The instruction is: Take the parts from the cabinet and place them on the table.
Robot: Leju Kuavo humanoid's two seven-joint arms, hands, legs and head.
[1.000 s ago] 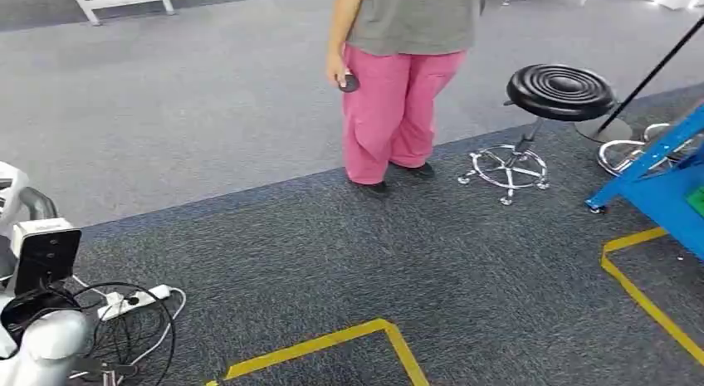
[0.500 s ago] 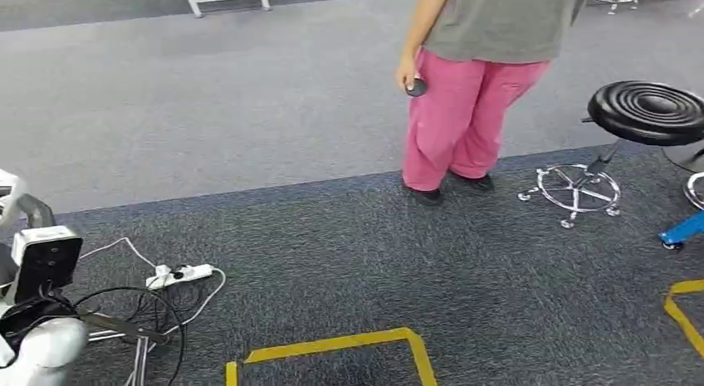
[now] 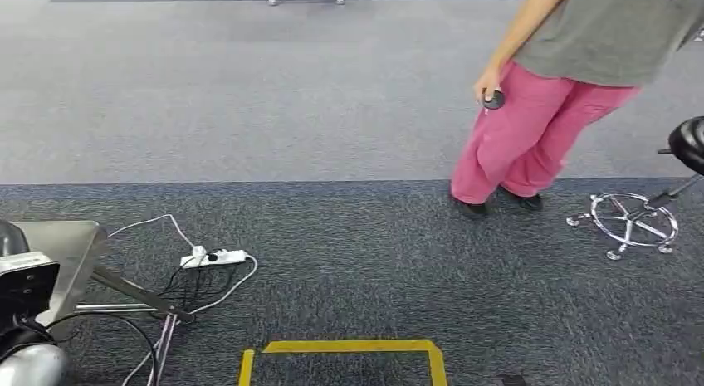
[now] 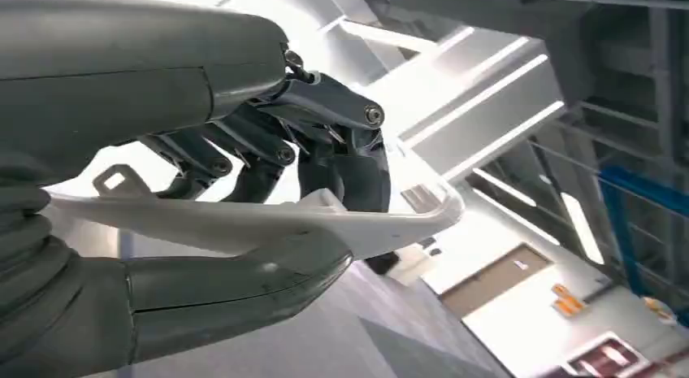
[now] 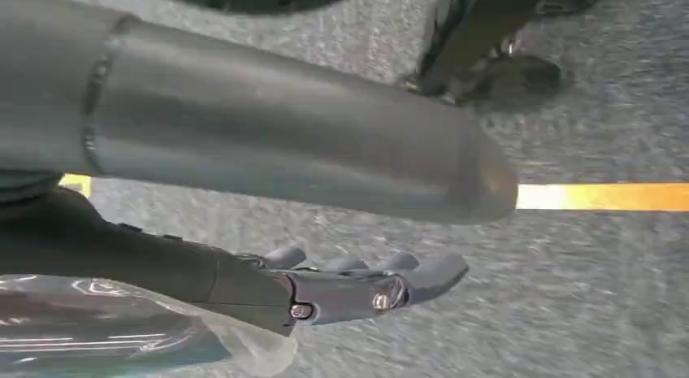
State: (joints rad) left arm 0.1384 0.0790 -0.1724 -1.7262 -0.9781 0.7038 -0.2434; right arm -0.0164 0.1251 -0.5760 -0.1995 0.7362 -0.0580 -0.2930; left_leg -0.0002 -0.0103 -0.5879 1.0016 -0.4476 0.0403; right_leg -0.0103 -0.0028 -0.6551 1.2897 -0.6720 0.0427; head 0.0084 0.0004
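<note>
White plastic part [image 4: 268, 219] sits pinched in our left hand [image 4: 244, 191]. Our right hand [image 5: 341, 288] (over carpet) hangs with fingers straight, holding nothing.

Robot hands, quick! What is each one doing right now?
Left hand: holding a flat white part, pinched between thumb and fingers.
Right hand: holding nothing, fingers stretched out straight above the carpet.

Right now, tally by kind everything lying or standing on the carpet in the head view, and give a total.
White power strip with plugged-in cables: 1
Black round stool on a chrome wheeled base: 1
Person in pink trousers and a grey shirt: 1
Yellow tape outline on the dark carpet: 1
Metal table at the left: 1
White-legged stand at the top: 1
Total: 6
</note>
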